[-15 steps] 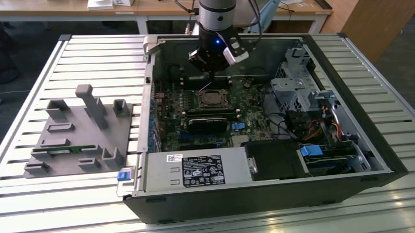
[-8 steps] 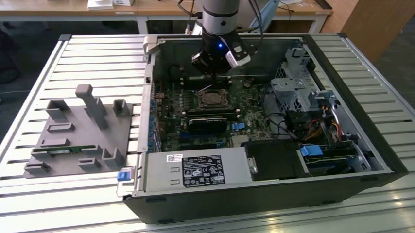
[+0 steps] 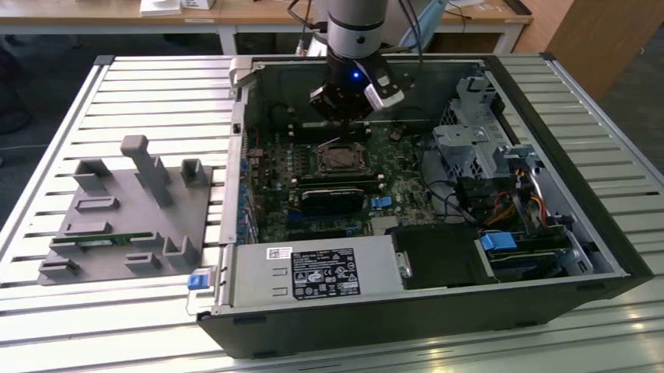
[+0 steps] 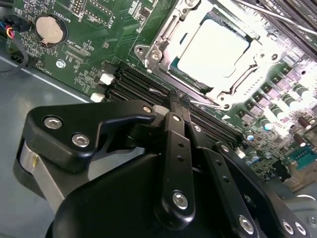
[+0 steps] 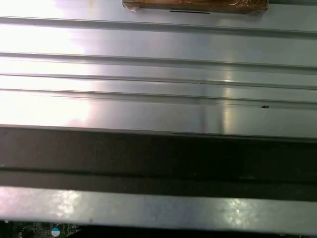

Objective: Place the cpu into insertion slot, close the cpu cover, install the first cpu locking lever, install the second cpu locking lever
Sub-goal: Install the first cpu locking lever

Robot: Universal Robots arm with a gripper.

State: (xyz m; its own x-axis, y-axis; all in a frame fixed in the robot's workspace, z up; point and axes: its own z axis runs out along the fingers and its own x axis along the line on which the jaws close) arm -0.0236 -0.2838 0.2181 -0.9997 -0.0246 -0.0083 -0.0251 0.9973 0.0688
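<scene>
Gripper [image 4: 174,101] fingers pressed together, holding nothing, tips at 1 thin locking lever [image 4: 208,104] (stiff, springy wire, likely best pushed near its end). Beyond, the cpu [image 4: 214,48] sits socketed under the cpu cover [image 4: 163,39].

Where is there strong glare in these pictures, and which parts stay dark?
In the second wrist view, the cpu and the cpu cover around it are washed out by glare, while the gripper is dark in front. In the first wrist view, bright reflections lie on the metal slats; a dark band crosses below them.
</scene>
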